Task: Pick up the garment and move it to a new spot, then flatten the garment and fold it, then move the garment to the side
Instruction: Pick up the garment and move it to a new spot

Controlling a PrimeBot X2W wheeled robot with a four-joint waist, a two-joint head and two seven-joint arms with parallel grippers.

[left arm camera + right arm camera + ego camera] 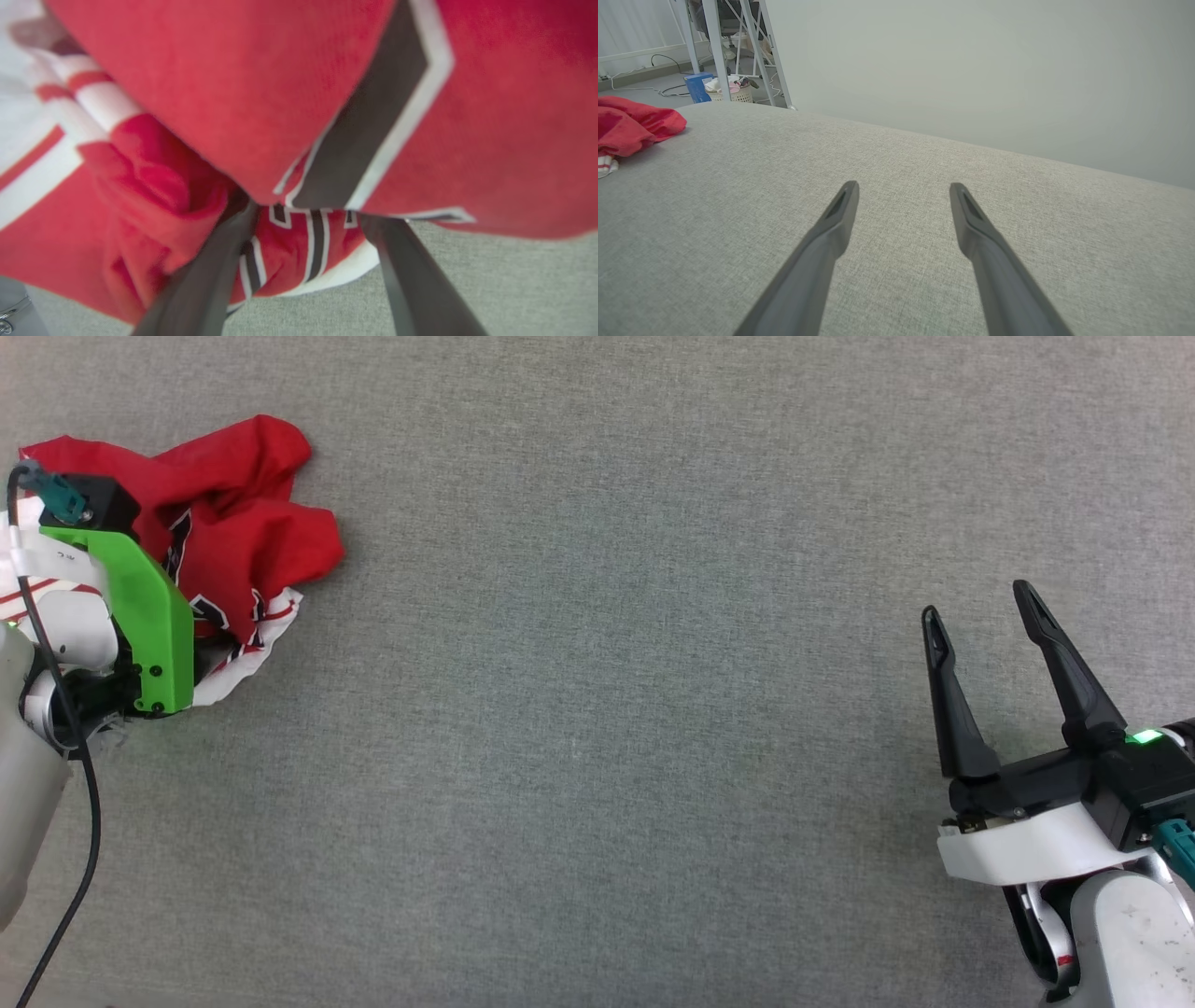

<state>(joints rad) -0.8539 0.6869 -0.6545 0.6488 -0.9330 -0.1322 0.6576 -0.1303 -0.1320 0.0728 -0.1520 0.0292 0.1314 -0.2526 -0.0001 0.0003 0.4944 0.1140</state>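
The garment [252,523], a red jersey with white striped trim and black white-outlined print, lies crumpled at the far left of the grey surface [607,709]. My left arm's green wrist bracket [149,616] stands over its near side. In the left wrist view the left gripper [308,210] is open, its two dark fingers [210,275] spread wide with their tips pushed in under a fold of the garment [233,84]. My right gripper [977,602] rests open at the lower right, far from the cloth. Nothing lies between its fingers [903,186], and the garment [630,126] shows at far left.
The grey fabric surface [924,154] ends at a far edge before a pale wall [994,70]. Beyond its far left corner stand white frame legs [714,46], a blue box [698,86] and a small basket [733,93] on the floor.
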